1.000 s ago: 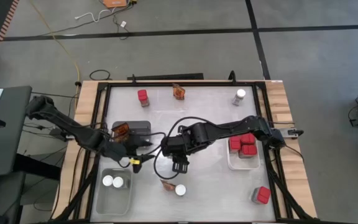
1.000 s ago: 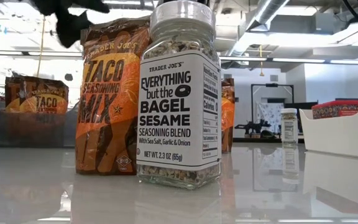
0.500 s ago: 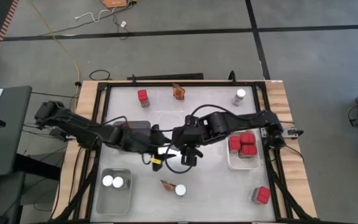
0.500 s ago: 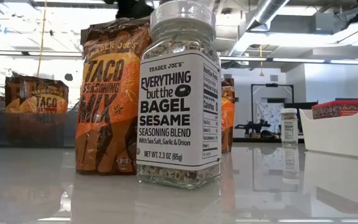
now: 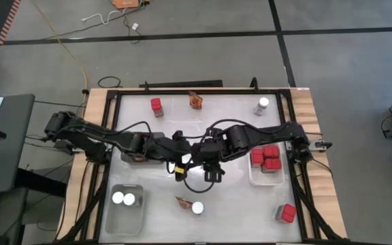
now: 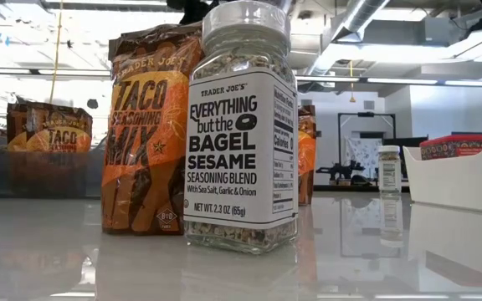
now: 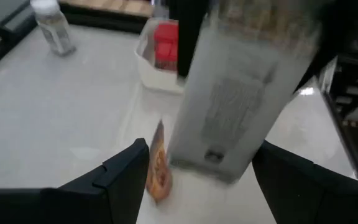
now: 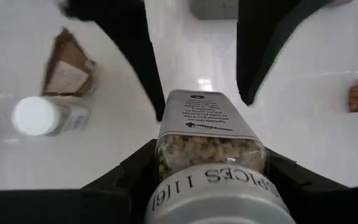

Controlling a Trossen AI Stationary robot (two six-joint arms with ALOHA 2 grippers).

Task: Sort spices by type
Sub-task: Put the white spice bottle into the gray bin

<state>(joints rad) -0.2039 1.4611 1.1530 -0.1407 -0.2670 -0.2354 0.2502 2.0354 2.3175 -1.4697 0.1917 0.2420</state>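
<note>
Both arms have met mid-table: right pincer clamps a jar, left pincer apart.

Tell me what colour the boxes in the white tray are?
Red. The boxes in the white tray show best in the high view, on the table's right side.

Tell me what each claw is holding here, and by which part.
The right claw grips a spice jar near its white lid. The left claw is open around the jar's other end, holding nothing.
</note>
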